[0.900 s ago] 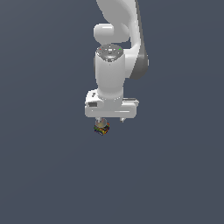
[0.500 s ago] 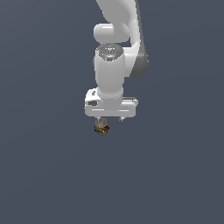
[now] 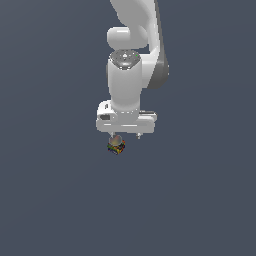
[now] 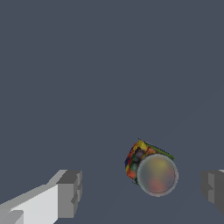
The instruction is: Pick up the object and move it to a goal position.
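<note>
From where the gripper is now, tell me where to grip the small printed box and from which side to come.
Grip the object by its printed side walls, below the round bowl-shaped top, coming straight down from above. The gripper is open with the item between its fingers, nearer one than the other, and it sits skewed to them. Centring and turning the wrist to meet flat sides would likely help.

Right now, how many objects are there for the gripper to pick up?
1. The object sits on the floor between the fingers of the open gripper, untouched. The arm might hide others.
</note>
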